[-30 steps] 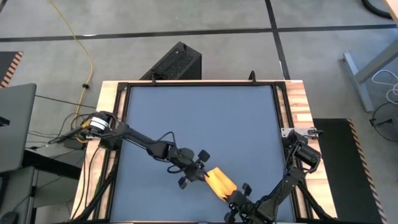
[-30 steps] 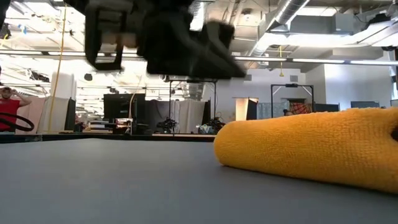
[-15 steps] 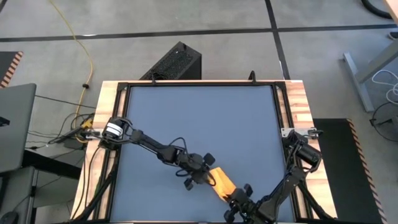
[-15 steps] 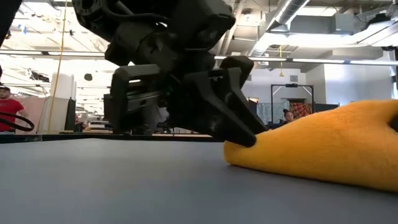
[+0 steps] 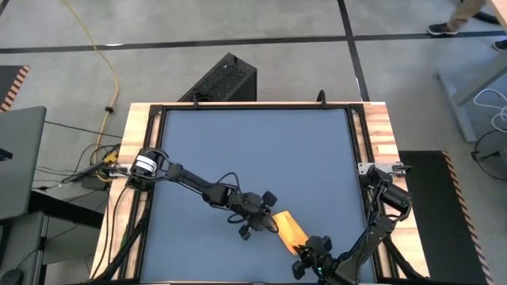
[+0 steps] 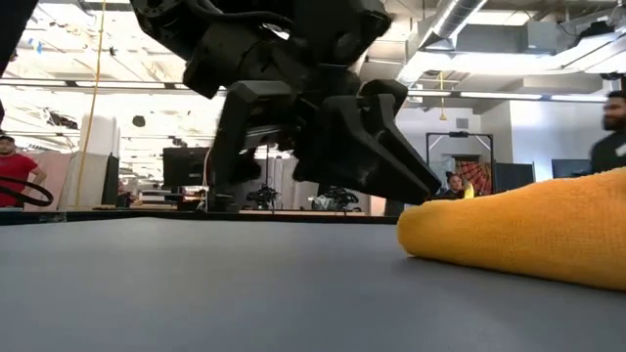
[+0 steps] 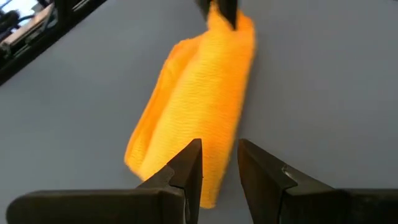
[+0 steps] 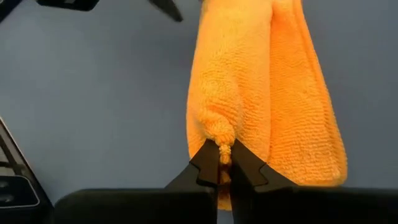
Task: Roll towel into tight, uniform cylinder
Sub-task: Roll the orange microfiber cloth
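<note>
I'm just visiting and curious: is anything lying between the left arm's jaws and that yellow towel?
Nothing visible. The left gripper is right at one end of the towel, over bare blue tabletop. The right gripper pinches the other end.

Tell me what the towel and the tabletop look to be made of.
The towel: soft looped terry or microfibre cloth, judging by its fuzzy, ribbed pile and the way it bunches where the right gripper pinches it. The tabletop: a smooth matte dark blue sheet; the exact material is unclear.
</note>
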Motion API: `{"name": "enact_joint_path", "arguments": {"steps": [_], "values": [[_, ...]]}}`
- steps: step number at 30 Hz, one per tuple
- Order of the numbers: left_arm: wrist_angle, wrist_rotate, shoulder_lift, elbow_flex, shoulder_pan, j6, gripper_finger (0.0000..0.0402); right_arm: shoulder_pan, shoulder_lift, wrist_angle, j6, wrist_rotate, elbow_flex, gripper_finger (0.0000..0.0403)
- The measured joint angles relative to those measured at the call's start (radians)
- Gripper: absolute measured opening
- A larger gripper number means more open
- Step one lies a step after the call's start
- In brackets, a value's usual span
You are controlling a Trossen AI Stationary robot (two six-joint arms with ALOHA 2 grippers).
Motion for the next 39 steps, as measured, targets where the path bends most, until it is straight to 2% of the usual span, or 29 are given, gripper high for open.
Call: {"name": "enact_joint_path", "arguments": {"steps": [4, 13, 19, 27, 32, 39], "values": [[-0.001, 0.024, 0.000, 0.011, 0.016, -0.023, 0.0090, -0.015, 0.000, 0.004, 0.001, -0.034, 0.000, 0.0034], [0.039, 0.047, 0.010, 0.014, 0.019, 0.080, 0.0090, -0.053, -0.002, 0.000, -0.009, -0.120, 0.002, 0.0034], [0.067, 0.085, 0.053, 0.024, 0.025, 0.098, 0.0090, -0.053, -0.002, -0.006, -0.010, -0.129, 0.002, 0.0035], [-0.024, 0.079, 0.160, 0.109, 0.035, -0.011, 0.0090, -0.051, -0.007, -0.040, -0.021, -0.163, 0.013, 0.0035], [-0.059, 0.076, 0.161, 0.115, 0.035, -0.034, 0.0090, -0.048, -0.022, -0.145, -0.021, -0.207, 0.026, 0.0035], [-0.051, 0.072, 0.158, 0.114, 0.036, -0.071, 0.0090, -0.073, -0.027, -0.169, -0.006, -0.320, 0.024, 0.0046]]}}
